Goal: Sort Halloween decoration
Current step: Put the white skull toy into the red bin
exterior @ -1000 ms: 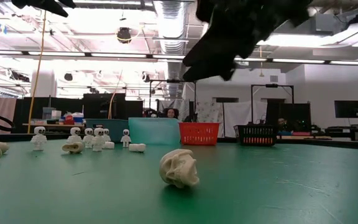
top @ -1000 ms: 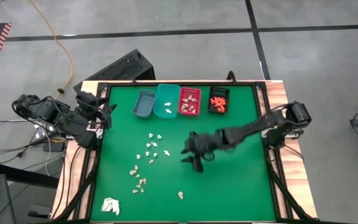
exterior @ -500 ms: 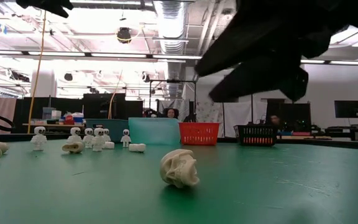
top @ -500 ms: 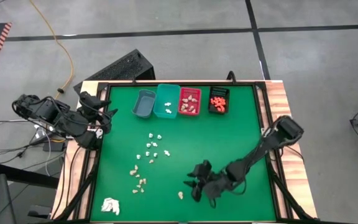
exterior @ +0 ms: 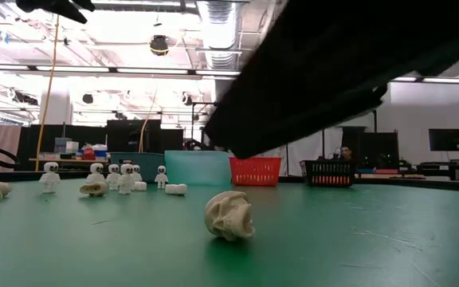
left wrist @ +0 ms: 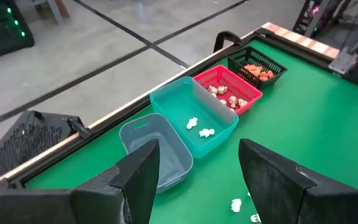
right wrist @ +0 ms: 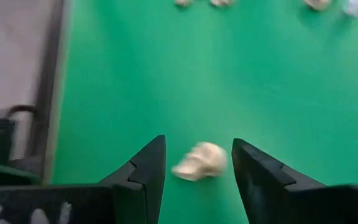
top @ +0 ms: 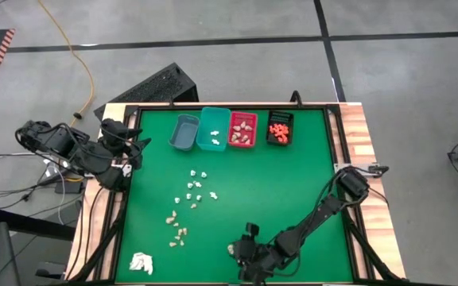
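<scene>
While the left gripper (top: 137,144) waited, partly open, at the tabletop's (top: 308,183) left edge, the right gripper (top: 238,253) hung low with fingers spread, seemingly not yet touching a beige skull (top: 230,249) between them.

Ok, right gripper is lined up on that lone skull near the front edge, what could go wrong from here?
The beige skull lies tilted on its side between the open fingers of the right gripper; being rounded, it may roll or squirt out as they shut. It also sits alone close to the table's front edge, so a nudge could push it off.
</scene>
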You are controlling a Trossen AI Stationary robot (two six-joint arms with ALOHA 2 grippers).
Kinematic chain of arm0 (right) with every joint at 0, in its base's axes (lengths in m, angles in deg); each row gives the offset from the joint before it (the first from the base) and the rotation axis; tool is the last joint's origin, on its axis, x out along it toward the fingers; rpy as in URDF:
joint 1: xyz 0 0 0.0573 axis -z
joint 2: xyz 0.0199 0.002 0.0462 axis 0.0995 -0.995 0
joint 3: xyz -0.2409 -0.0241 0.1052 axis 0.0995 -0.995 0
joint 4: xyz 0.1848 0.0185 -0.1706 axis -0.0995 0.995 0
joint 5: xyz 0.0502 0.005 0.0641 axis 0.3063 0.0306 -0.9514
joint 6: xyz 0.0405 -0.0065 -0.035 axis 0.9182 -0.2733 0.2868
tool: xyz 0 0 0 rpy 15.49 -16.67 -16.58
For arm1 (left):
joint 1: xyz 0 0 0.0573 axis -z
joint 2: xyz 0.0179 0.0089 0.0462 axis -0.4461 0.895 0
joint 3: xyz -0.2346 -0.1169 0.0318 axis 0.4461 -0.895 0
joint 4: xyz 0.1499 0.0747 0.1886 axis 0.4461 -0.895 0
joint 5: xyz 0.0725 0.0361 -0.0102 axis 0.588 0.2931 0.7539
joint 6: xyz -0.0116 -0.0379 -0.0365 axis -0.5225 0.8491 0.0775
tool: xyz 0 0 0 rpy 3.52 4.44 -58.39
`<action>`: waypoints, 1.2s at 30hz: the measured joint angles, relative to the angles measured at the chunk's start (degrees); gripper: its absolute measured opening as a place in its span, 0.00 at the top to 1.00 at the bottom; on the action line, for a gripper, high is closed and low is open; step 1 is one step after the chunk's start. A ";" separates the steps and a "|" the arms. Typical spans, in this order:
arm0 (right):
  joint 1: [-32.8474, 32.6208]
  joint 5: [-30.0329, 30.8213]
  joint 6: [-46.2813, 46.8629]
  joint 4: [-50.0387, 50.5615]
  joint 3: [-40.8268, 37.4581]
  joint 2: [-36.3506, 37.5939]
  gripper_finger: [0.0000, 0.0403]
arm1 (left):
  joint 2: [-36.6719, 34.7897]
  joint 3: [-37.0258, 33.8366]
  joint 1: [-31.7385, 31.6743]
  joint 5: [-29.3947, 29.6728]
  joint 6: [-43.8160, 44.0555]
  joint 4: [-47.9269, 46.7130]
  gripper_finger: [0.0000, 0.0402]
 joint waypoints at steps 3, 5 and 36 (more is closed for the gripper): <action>-1.56 2.38 -1.11 -0.42 -0.03 -0.76 0.56 | 0.00 0.00 0.00 0.02 1.31 -0.02 0.48; -2.21 4.14 -0.84 -0.87 -0.04 -1.20 0.57 | 0.02 0.00 0.01 0.02 1.47 -0.02 0.48; -0.21 8.19 -12.59 -2.11 -0.21 -0.28 0.60 | 4.79 0.00 0.00 -0.69 3.72 1.33 0.48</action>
